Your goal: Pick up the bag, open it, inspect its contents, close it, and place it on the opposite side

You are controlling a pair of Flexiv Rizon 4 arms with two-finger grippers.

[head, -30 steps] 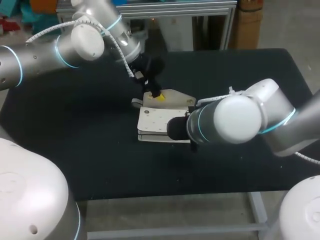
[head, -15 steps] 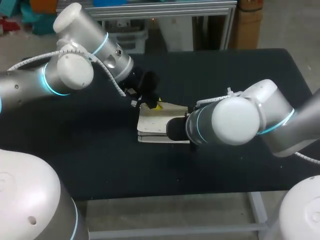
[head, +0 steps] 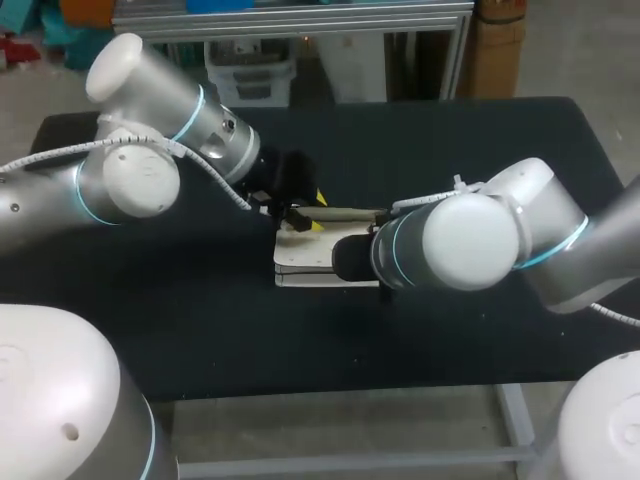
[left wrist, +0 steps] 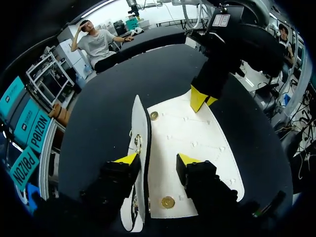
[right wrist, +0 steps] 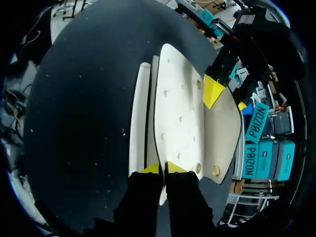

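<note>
One white bag on the table: right claw pinched tight on its panel edge, left claw spread wide, the raised flap between its fingers.

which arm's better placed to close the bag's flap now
Left, likely: the left hand, open, straddles the upright flap, ready to pinch and fold it. The right hand is shut on the bag edge, holding it steady.
</note>
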